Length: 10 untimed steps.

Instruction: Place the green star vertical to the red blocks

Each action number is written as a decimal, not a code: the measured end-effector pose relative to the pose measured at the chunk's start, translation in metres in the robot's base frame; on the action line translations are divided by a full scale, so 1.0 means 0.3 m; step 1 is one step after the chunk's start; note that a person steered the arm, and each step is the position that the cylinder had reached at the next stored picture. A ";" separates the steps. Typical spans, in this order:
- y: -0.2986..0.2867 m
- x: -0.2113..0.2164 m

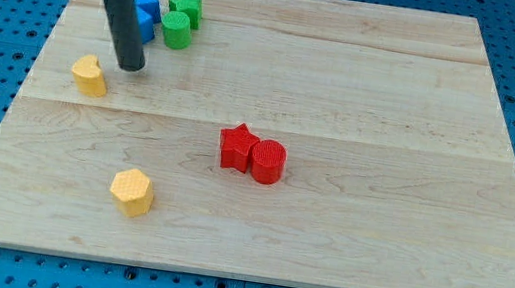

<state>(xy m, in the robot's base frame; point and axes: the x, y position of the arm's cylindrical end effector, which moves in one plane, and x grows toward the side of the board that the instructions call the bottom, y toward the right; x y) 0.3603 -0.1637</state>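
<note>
Camera view | my tip [131, 67] beside yellow block [90, 75] | green star [187, 7] at top | no claw visible

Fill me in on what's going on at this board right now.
I am a single arm ending in a dark rod. My tip rests on the wooden board near the view's top left, just right of a yellow block and below a cluster of two blue blocks and two green ones: a green star and a green cylinder. I am touching none of them. The red star and red cylinder sit touching near the middle, and a yellow hexagon lies lower left.
</note>
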 end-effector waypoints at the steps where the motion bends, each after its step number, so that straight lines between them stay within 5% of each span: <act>1: 0.016 -0.097; 4: 0.037 -0.396; 8: 0.252 -0.478; 10: 0.489 -0.132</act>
<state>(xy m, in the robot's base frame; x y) 0.3206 -0.0170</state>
